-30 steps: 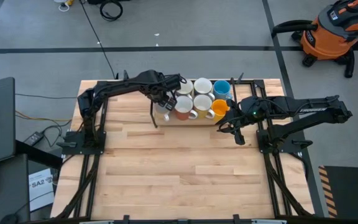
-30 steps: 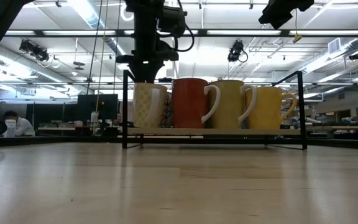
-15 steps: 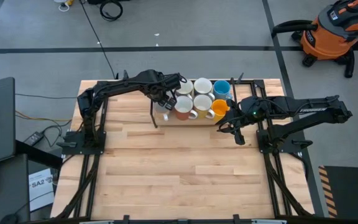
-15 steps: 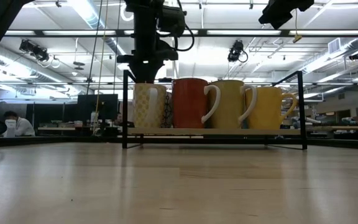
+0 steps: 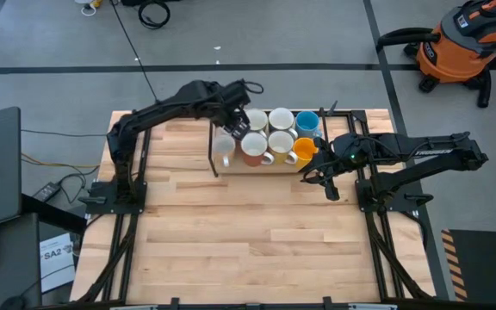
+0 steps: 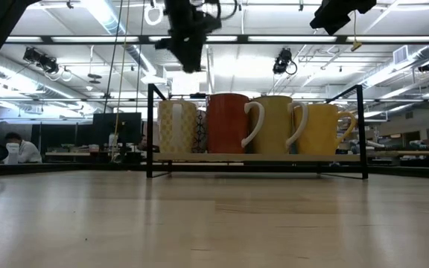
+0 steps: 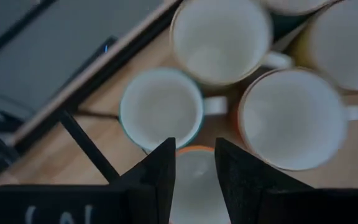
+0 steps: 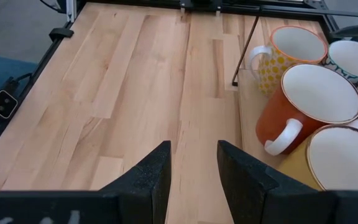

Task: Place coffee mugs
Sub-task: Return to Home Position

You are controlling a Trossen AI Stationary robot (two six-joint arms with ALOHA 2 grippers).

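Observation:
Several coffee mugs stand upright in a black wire rack (image 5: 213, 160) with a wooden base at the table's far side. In the front row are a yellow-dotted white mug (image 5: 224, 148), a red-orange mug (image 5: 252, 149), a mustard-yellow mug (image 5: 280, 144) and an orange-yellow mug (image 5: 304, 152). Behind them stand white mugs and a blue mug (image 5: 307, 123). My left gripper (image 5: 236, 122) hovers open above the rack's left end; its wrist view looks down on the dotted mug's rim (image 7: 194, 177). My right gripper (image 5: 327, 186) waits open over the table, right of the rack.
The rack's wire frame (image 6: 151, 126) stands taller than the mugs. Bare wooden table (image 5: 248, 232) stretches from the rack toward the near edge. An orange shop vacuum (image 5: 468, 43) sits on the floor beyond the table. A person sits far off in the room (image 6: 17, 149).
My left gripper has risen from just above the dotted mug and moved a little toward the table's far edge. The dotted mug stays upright in the rack's left front corner. The right arm has kept still.

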